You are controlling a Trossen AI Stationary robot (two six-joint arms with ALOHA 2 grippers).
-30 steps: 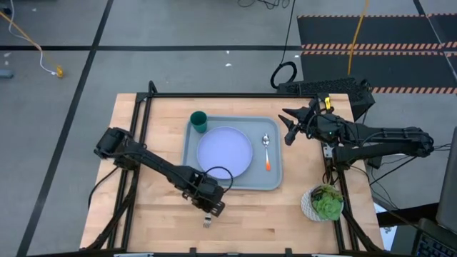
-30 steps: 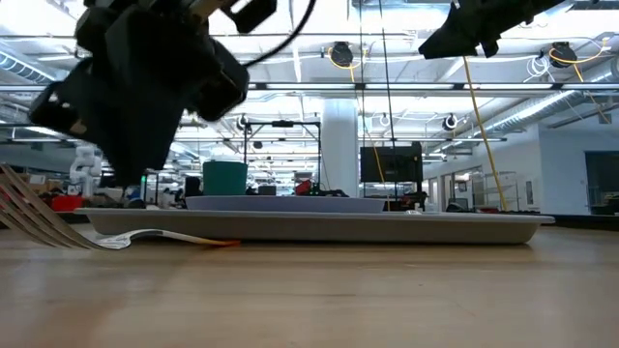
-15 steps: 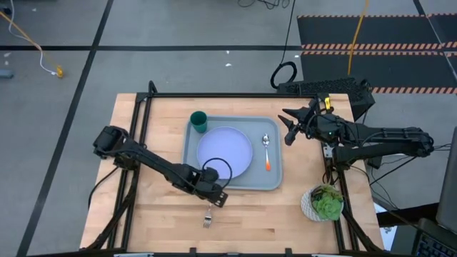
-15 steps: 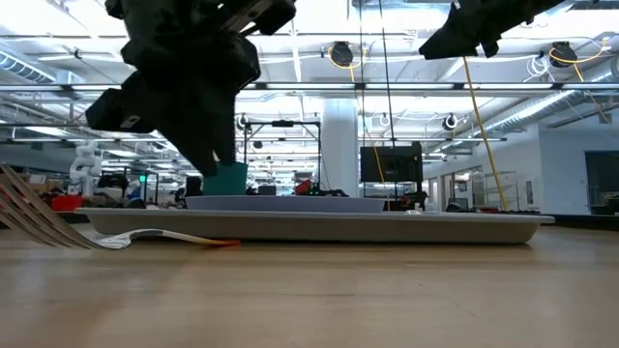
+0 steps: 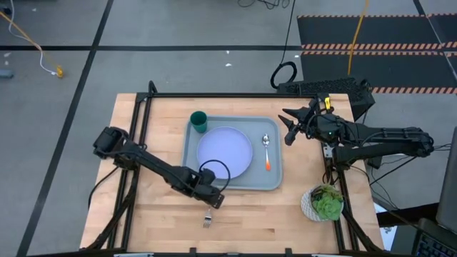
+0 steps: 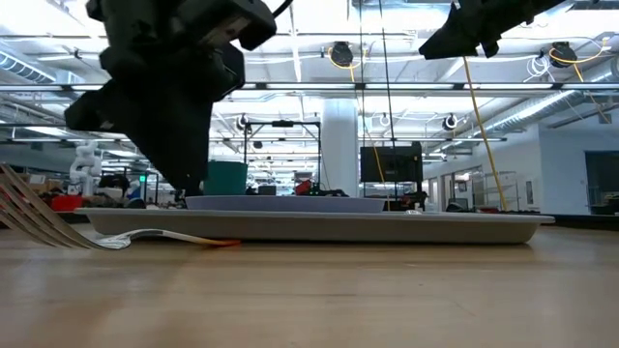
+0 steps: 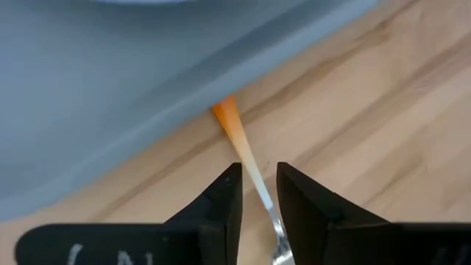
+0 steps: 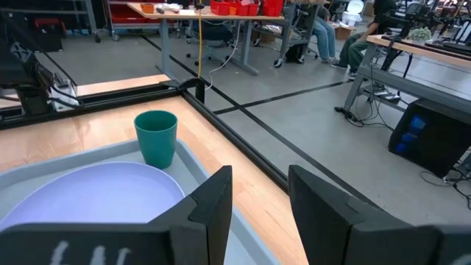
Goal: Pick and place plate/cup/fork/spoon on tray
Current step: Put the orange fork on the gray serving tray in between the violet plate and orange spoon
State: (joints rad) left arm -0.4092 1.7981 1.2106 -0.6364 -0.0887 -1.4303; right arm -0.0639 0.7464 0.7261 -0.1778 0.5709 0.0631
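The grey-blue tray (image 5: 275, 182) lies mid-table and holds the lavender plate (image 5: 225, 151), the green cup (image 5: 198, 121) at its far left corner and the spoon (image 5: 266, 150). The fork (image 5: 208, 220) lies flat on the table by the near edge, and its orange handle tip (image 7: 227, 118) reaches the tray's near rim. My left gripper (image 7: 259, 193) hovers over the fork's handle, narrowly open, one finger on either side of it. My right gripper (image 5: 288, 128) waits open beyond the tray's right side.
A white bowl of green leaves (image 5: 325, 203) stands at the table's near right. The tray's raised near rim (image 7: 243, 73) is just beyond my left gripper's fingers. Bare wood lies left of and in front of the tray.
My left gripper has gone from over the fork's tines toward the table's far edge, up to the tray's near rim, then a little to the left. The fork has stayed where it lay.
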